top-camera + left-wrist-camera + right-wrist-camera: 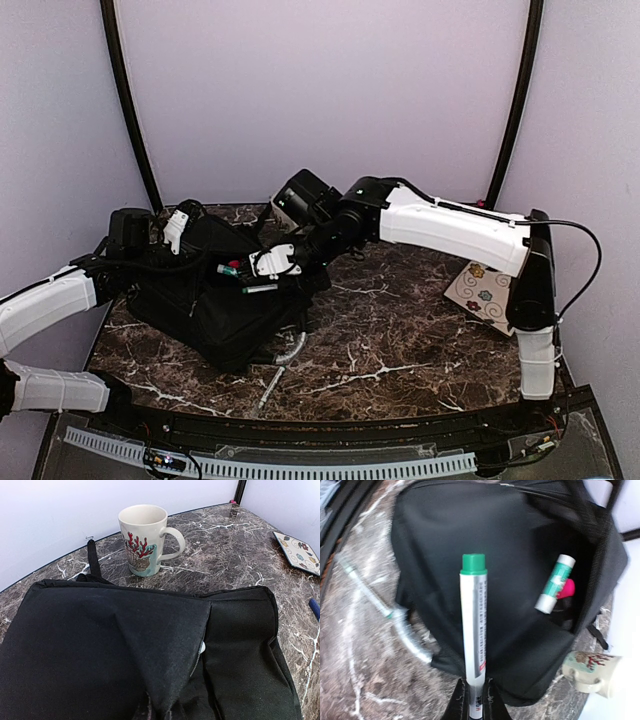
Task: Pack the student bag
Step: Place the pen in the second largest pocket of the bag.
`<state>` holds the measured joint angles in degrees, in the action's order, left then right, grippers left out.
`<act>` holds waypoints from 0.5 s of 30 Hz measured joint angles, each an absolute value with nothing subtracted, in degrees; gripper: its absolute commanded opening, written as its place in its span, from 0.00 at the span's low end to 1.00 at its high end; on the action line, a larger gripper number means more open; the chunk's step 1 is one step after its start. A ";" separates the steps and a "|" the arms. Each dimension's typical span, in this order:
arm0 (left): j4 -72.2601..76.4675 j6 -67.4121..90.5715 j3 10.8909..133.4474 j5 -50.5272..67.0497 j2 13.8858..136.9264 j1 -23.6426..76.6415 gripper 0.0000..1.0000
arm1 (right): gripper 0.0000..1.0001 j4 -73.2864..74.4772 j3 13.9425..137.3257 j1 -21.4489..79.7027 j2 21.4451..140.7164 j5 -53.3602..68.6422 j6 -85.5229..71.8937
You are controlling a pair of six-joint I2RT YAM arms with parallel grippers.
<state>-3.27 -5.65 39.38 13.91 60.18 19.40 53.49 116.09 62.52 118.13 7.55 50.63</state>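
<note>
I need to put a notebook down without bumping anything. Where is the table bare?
Bare marble lies between the student bag and the patterned plate, running forward to the near edge of the table. The left is crowded: the bag, the mug behind it, its grey handle in front, and a marker held over it.

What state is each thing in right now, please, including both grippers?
student bag: lying on the table, unzipped, open.
marker: green cap on, gripped by its tail, over the bag.
right gripper: shut on the marker.
left gripper: shut, apparently pinching a fold of the bag.
glue stick: lying inside the bag.
mug: upright beside the bag.
</note>
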 measured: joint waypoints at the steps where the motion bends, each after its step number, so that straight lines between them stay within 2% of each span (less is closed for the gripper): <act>1: -3.27 -5.65 39.38 13.91 60.18 19.40 0.00 | 0.00 51.62 116.01 62.06 118.39 6.96 49.65; 9: -3.29 -5.63 39.38 14.15 60.18 19.40 0.00 | 0.00 36.36 118.30 61.43 125.51 3.97 44.64; 15: -3.33 -5.63 39.38 14.24 60.18 19.40 0.00 | 0.00 31.40 119.33 61.49 129.82 4.73 44.29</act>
<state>-3.33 -5.63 39.38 14.24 60.18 19.40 31.40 119.33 61.49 129.82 4.73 44.29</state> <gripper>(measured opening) 0.027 0.058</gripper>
